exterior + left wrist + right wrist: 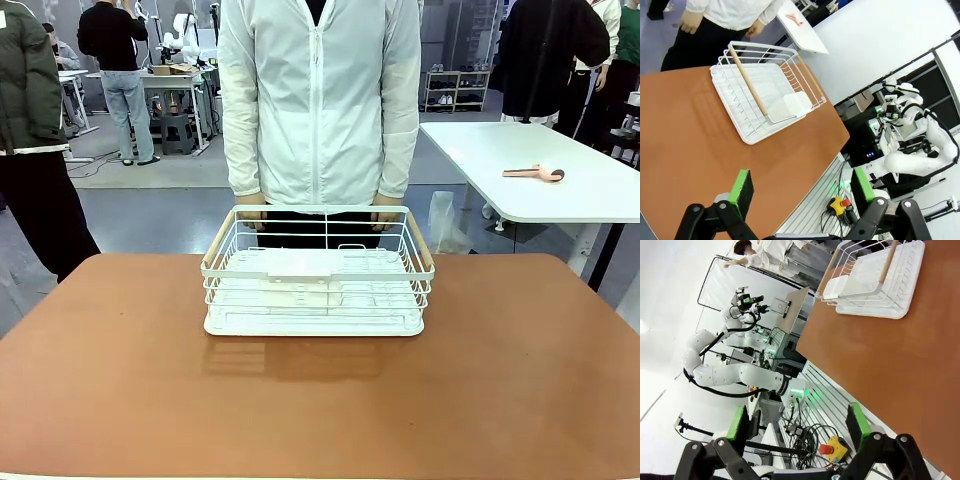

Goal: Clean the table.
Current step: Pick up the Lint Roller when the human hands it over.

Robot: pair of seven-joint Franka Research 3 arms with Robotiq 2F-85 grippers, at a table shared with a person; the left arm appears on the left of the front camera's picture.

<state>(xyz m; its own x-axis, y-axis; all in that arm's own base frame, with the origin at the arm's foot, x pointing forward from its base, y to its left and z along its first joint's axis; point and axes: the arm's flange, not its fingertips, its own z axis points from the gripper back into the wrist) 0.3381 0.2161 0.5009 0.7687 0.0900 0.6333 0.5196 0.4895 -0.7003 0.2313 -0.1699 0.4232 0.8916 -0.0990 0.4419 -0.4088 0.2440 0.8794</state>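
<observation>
Front view: wire basket (318, 272) mid-frame on desk (120, 380), person's hands (250, 212) at far rim.
Grippers: left gripper (802, 186), right gripper (796, 421) both apart, empty.
Risk: reach for basket could clip hands.

No text, label, brand, number or sign can be read in any view. The table (120, 380) and the basket (300, 266) toward its 12 o'clock edge are plain. In the right wrist view, a pale panel (782, 305) at about 11 o'clock bears a dark mark too small to make out.
</observation>
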